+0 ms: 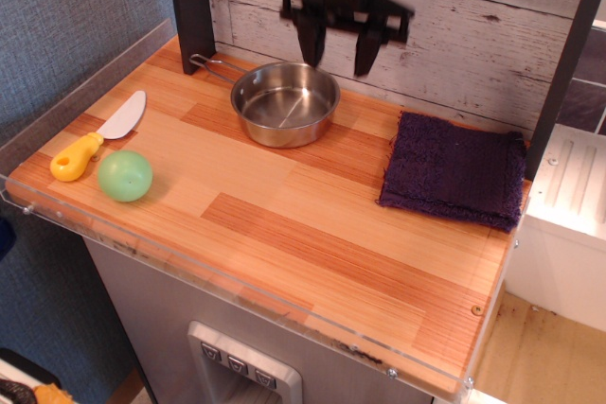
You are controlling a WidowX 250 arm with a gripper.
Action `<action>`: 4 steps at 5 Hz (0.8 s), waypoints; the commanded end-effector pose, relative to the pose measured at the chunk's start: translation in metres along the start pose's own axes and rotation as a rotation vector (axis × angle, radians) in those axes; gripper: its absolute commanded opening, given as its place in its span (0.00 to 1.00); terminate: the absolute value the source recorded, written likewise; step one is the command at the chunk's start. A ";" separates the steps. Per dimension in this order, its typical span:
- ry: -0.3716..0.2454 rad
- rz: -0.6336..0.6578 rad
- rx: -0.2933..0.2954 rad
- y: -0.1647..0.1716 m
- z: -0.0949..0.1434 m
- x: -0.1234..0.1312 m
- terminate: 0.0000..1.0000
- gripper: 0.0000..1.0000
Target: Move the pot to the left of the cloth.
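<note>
From where I stand, the gripper [339, 52] hangs above the pot [285, 103], jaws spread wide and holding nothing, apparently clear of the rim. The pot sits on the wooden table [284, 224], left of the cloth [455, 170] and apart from it.

The hand [339, 56] hangs with fingers spread above the back of the counter [312, 253], clear of the pot [285, 103] below it. Bare wood lies between the pot and the cloth [454, 168], and the whole front strip of the counter is open. At the left end a green ball [125, 176] and a yellow-handled knife [97, 137] take up space. The plank wall [454, 26] and a dark post [191, 7] close off the back.
</note>
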State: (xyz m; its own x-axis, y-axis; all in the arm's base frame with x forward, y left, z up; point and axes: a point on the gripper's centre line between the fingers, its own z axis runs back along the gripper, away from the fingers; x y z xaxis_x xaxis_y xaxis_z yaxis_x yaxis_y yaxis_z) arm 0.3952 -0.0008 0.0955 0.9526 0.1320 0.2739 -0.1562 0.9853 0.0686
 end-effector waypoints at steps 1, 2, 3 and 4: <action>-0.084 0.017 -0.115 0.023 0.072 -0.026 0.00 1.00; 0.012 -0.040 -0.153 0.020 0.060 -0.045 0.00 1.00; 0.105 -0.117 -0.125 0.016 0.048 -0.055 0.00 1.00; 0.134 -0.175 -0.060 0.014 0.045 -0.058 0.00 1.00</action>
State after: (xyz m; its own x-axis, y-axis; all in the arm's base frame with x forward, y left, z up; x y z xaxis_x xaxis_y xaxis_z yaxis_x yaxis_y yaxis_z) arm 0.3270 -0.0085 0.1082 0.9949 -0.0307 0.0960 0.0270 0.9988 0.0397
